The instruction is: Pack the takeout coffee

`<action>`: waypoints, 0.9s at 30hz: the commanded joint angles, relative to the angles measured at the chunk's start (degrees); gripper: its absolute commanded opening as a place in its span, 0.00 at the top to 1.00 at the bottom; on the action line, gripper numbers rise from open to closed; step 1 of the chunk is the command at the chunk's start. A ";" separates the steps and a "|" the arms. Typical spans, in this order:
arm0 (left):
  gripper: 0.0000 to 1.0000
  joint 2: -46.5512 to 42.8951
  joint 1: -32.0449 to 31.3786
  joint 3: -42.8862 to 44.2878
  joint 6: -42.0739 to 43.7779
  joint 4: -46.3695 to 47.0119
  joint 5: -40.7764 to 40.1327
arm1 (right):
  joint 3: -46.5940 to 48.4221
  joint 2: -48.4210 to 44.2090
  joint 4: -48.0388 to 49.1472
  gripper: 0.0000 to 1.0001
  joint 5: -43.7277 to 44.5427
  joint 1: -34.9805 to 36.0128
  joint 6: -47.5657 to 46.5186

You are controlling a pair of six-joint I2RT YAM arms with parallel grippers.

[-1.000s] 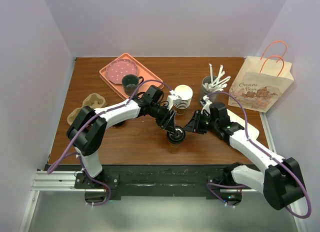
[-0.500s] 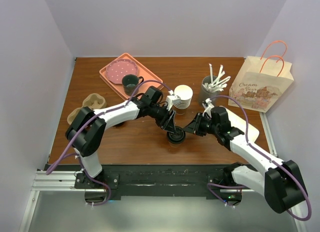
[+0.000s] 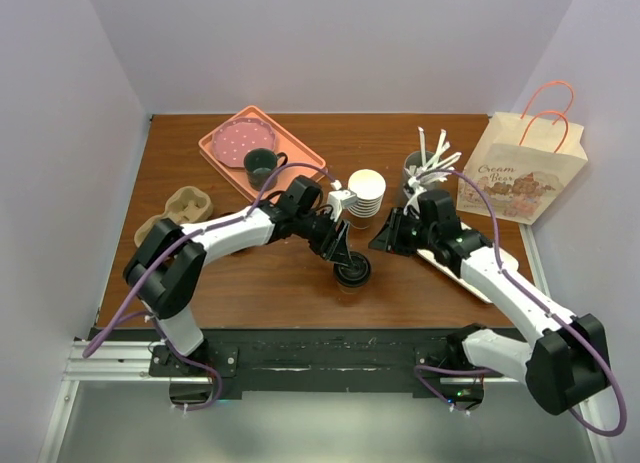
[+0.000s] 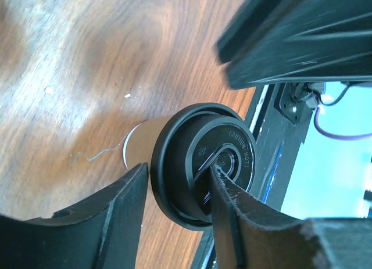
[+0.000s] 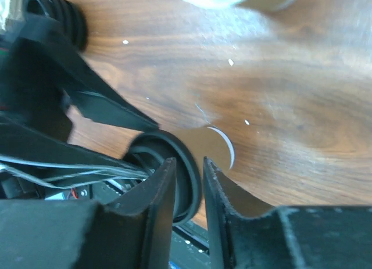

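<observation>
The takeout coffee (image 3: 352, 273), a kraft-brown cup with a black sip lid, stands upright at the table's near middle. My left gripper (image 3: 342, 251) is right over it. In the left wrist view the jaws stand apart over the lid (image 4: 192, 158): one finger is beside the rim and the other lies across the lid's middle. My right gripper (image 3: 383, 240) hangs up and to the right of the cup, apart from it. Its jaws are closed to a narrow slit with nothing between them. The cup (image 5: 212, 144) shows beyond them in the right wrist view.
A printed paper bag (image 3: 520, 168) stands at the right. A pulp cup carrier (image 3: 178, 211) lies at the left. A pink tray (image 3: 290, 148) holds a plate and a dark green mug (image 3: 262, 165). A stack of white cups (image 3: 366, 193) and a straw holder (image 3: 420, 171) stand behind the coffee.
My right gripper has drawn back from the cup, up and to the right. My left gripper has stayed over the lid.
</observation>
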 commanded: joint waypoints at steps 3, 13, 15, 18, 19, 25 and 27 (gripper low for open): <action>0.43 0.89 -0.03 -2.43 -1.39 -9.48 -12.51 | 9.93 -1.05 -10.94 0.64 1.67 -0.15 -5.05; 0.15 -1.83 1.55 8.12 -4.55 -13.97 -8.55 | 15.82 -5.71 -18.60 0.35 2.64 -0.06 -11.64; 0.08 -3.15 1.82 8.39 -5.34 -13.88 -8.55 | 16.35 -6.50 -19.74 0.31 3.16 -0.15 -11.12; 0.00 -5.00 2.52 8.39 -6.05 -13.70 -8.20 | 16.44 -8.09 -20.19 0.29 3.61 -0.06 -10.06; 0.00 -5.96 2.78 8.39 -6.22 -13.62 -8.03 | 16.44 -8.18 -20.19 0.29 3.26 0.11 -9.97; 0.00 -16.04 4.54 6.20 -11.05 -15.19 -21.18 | 18.19 -5.99 -22.56 0.29 13.25 10.11 -6.99; 0.00 -19.83 5.24 3.30 -12.90 -15.55 -28.45 | 19.95 -2.93 -23.87 0.28 18.27 15.83 -4.45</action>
